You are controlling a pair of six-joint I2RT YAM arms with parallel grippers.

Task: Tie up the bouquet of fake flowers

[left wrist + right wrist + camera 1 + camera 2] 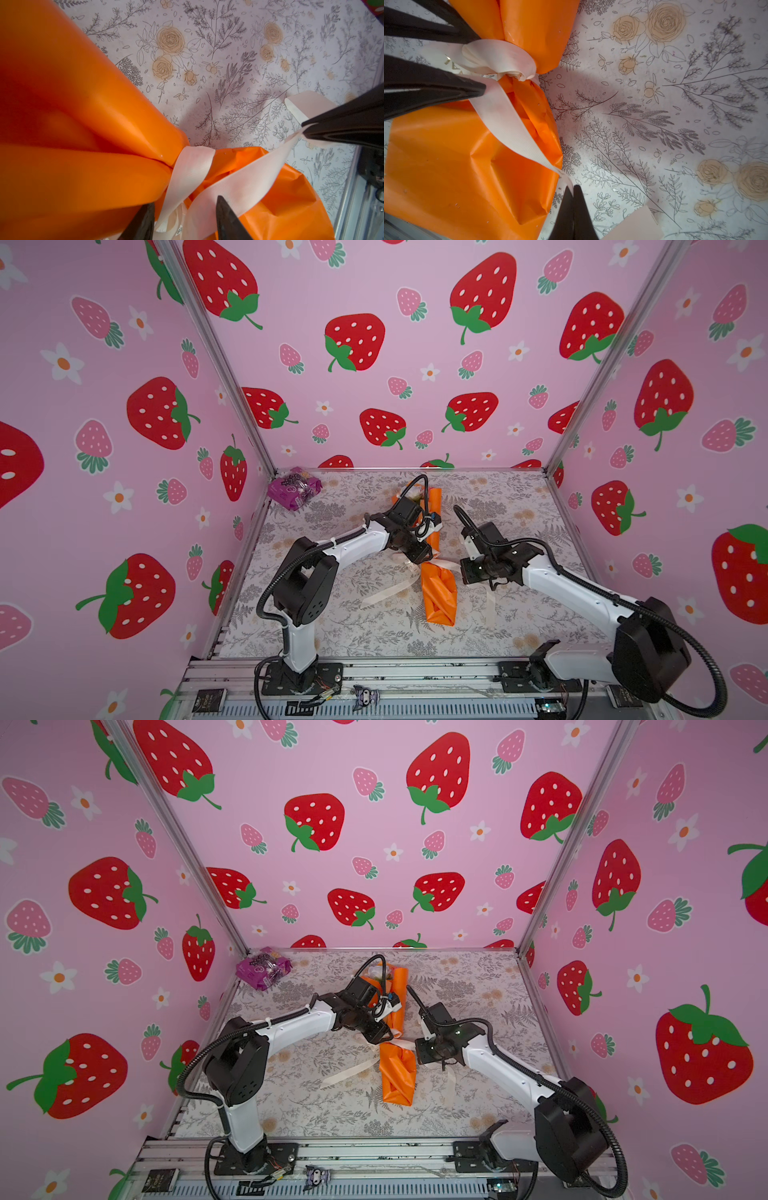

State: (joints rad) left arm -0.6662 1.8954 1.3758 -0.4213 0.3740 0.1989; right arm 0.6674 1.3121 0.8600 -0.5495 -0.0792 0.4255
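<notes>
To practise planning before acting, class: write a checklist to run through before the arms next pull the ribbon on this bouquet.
1. Ribbon wraps the waist of the bouquet: ok.
2. Jaws of the right gripper shut on a ribbon tail: ok.
3. Jaws of the left gripper shut on ribbon: not ok, open astride it.
4. The knot pulled tight: cannot tell.
5. Bouquet flat on the table: ok.

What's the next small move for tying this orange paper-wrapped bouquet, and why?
Probably close the left gripper on the cream fabric ribbon between its open jaws. The right gripper is shut on one tail, so pulling both could tighten the knot around the orange paper-wrapped bouquet.
</notes>
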